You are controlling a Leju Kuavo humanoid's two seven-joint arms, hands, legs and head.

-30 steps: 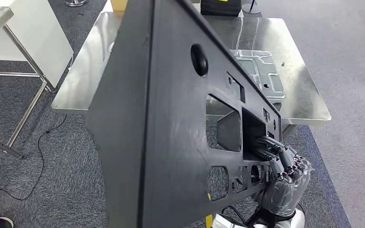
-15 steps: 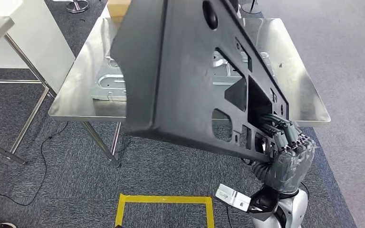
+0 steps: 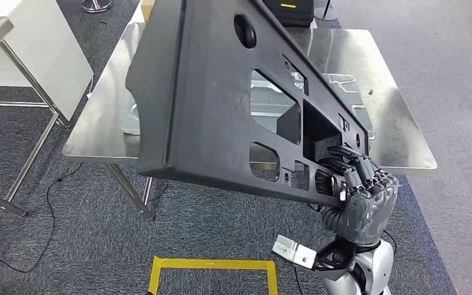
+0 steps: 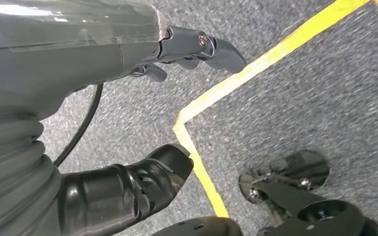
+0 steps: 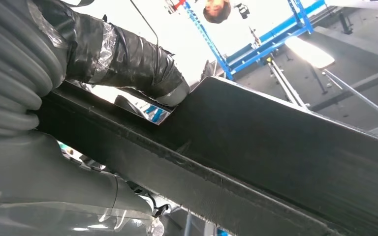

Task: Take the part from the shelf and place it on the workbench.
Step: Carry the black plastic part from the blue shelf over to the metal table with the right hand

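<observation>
A large black plastic panel with several cut-outs is held tilted in the air over the near edge of the steel workbench. My right hand grips its lower right corner, fingers hooked through a cut-out. In the right wrist view the thumb presses on the panel's edge. My left hand hangs over grey carpet, its fingers apart and holding nothing.
A silver stamped metal sheet lies on the workbench behind the panel. A black box stands at the bench's far edge. A white table stands at left. Yellow floor tape marks a square below.
The camera has shifted. The panel has swung from near upright and close to the camera to a lower, flatter tilt over the workbench's near edge, still in my right hand.
</observation>
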